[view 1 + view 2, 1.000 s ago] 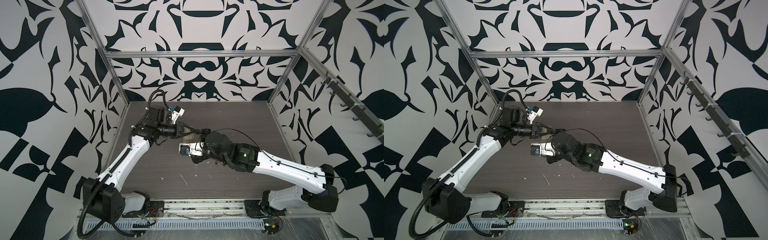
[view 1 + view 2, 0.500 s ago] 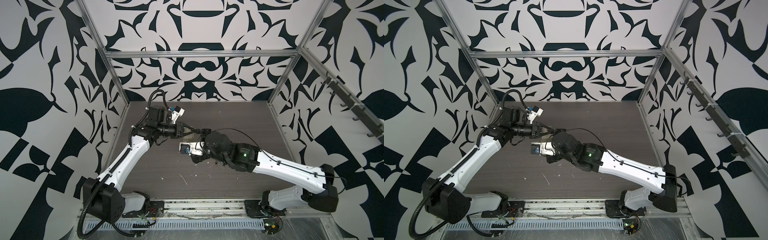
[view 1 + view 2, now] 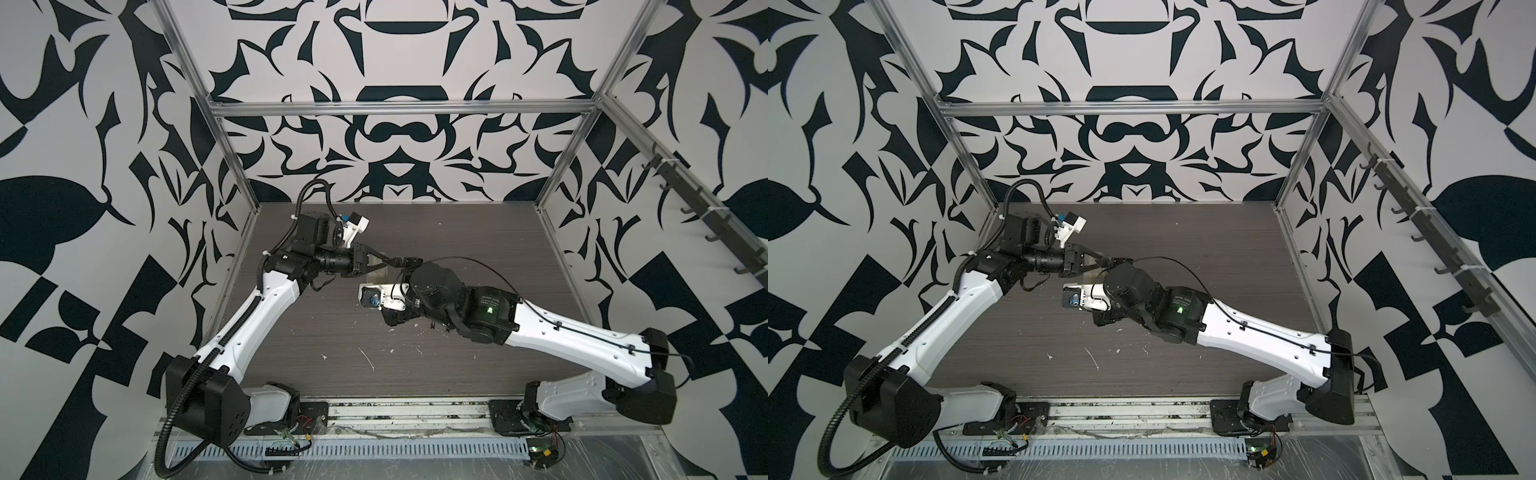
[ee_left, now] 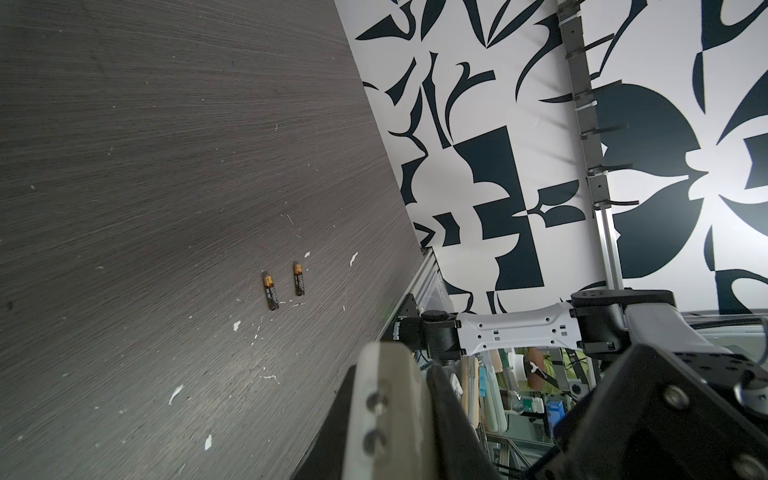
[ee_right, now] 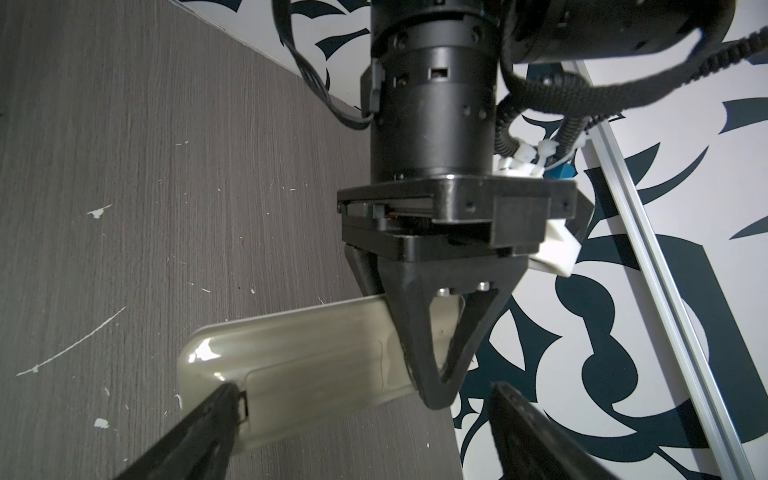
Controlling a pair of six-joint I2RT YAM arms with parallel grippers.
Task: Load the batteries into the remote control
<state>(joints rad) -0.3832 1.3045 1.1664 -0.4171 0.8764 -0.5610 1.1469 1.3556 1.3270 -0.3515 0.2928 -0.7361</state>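
Clamping remote control (image 5: 316,361), left hand (image 5: 432,386); right hand (image 5: 365,397) wide, fingertip (image 5: 226,401) against it; batteries (image 4: 298,279) loose on table (image 4: 124,166).

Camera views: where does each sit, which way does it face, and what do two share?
Top views: high in front, looking down at the table; left arm and right arm show whole.
Left wrist: on the left arm, looking across the table at the batteries; its finger and the right arm show.
Right wrist: on the right arm, facing the left gripper shut on the remote control; open right gripper shows.
Shared: right wrist and top views show the left gripper.
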